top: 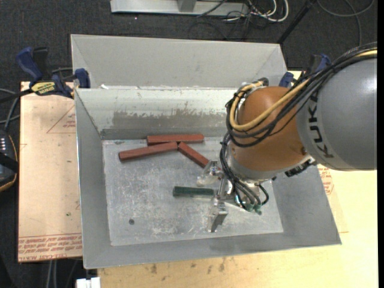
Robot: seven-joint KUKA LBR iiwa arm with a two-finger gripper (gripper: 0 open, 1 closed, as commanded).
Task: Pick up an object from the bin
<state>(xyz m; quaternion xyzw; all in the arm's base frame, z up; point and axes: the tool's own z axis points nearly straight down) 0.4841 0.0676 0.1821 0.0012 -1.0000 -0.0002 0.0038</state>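
Note:
A dark green bar (192, 191) lies flat near the middle of the bin floor, pointing left to right. My gripper (215, 195) is down at the bar's right end, below the orange cover. It is open, with one fingertip (211, 171) behind the bar and the other (217, 218) in front of it. The bar's end lies in the gap between them, and neither finger presses on it. A short reddish-brown bar (193, 155) lies slanted just behind the gripper.
Two more reddish-brown bars lie toward the back wall, a long one (149, 152) at the left and one (175, 139) behind it. The arm and its cover hide the bin's right part.

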